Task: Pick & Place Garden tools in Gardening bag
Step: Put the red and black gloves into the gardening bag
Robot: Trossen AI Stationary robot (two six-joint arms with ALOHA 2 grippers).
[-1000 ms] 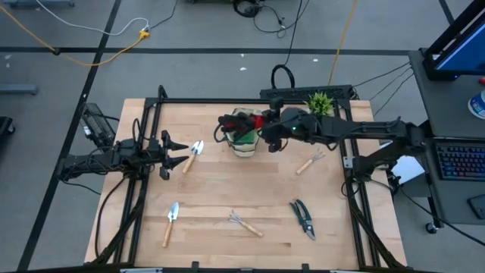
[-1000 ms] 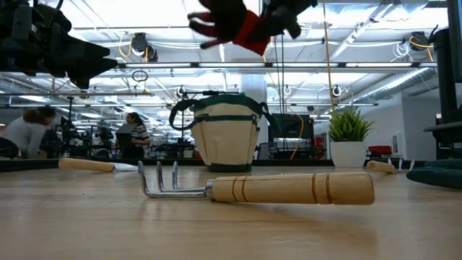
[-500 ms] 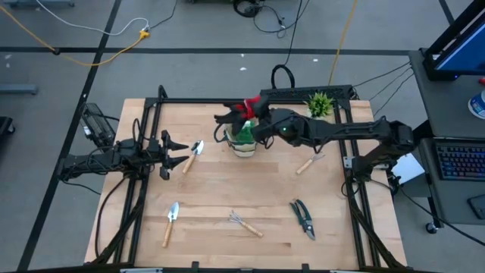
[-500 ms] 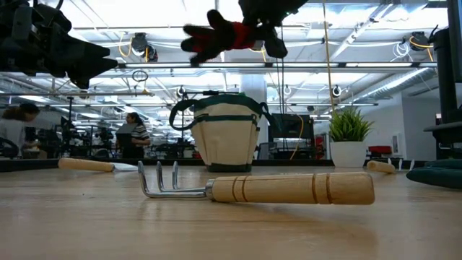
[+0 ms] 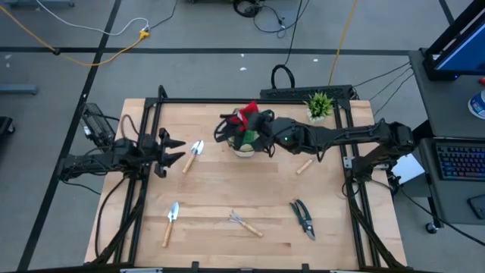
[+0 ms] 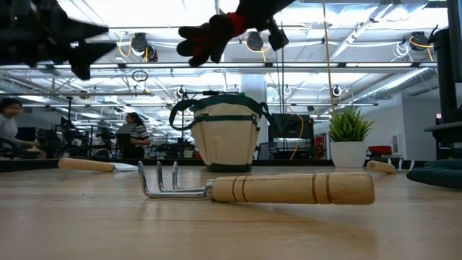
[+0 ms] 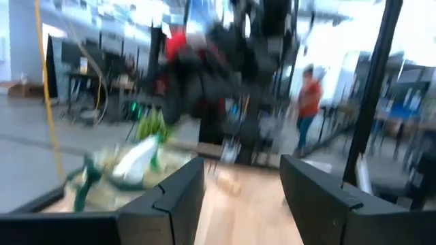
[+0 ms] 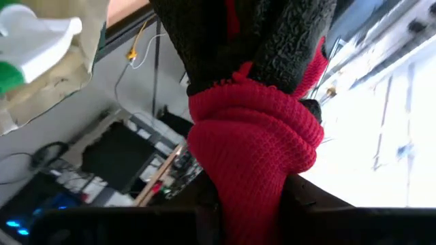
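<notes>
Fingers of my right gripper (image 5: 261, 127) are clamped on the red-and-black glove (image 5: 244, 118), which hangs in the air right over the bag (image 5: 243, 144), clear of its rim in the low view. From my right wrist camera the glove's red cuff fills the frame between the fingers, with the spray bottle (image 8: 27, 41) showing inside the bag past it. My left gripper (image 5: 173, 151) is rising at the table's left side with its fingers apart and nothing between them, just beside a trowel (image 5: 194, 154). Nearer the front edge lie a second trowel (image 5: 170, 222), a rake (image 5: 244, 223) and the pruning shears (image 5: 304, 218); another wooden-handled tool (image 5: 305, 164) lies under my right arm, and a potted plant (image 5: 320, 105) stands at the back.
</notes>
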